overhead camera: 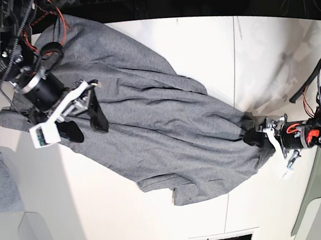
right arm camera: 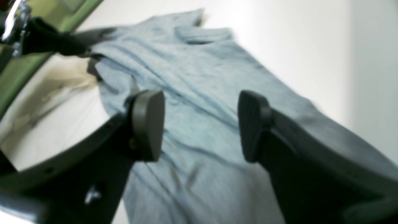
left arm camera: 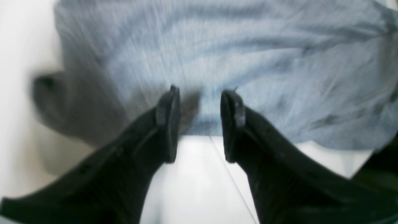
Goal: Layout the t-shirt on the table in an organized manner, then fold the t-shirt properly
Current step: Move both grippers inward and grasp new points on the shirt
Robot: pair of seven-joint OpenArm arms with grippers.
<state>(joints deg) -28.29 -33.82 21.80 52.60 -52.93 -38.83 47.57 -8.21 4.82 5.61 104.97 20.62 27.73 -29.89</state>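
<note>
The t-shirt (overhead camera: 150,127) is lying spread but wrinkled across the table (overhead camera: 210,50); both the left pincer (left arm camera: 200,124) and right pincer (right arm camera: 200,124) are standing apart, gripping nothing. Smoothing and folding are remaining.

No writing, label, brand or number can be read anywhere here. The t-shirt (overhead camera: 150,127) shows only plain grey knit, the table (overhead camera: 210,50) is bare white, and both wrist views are too blurred to make out any mark.
</note>
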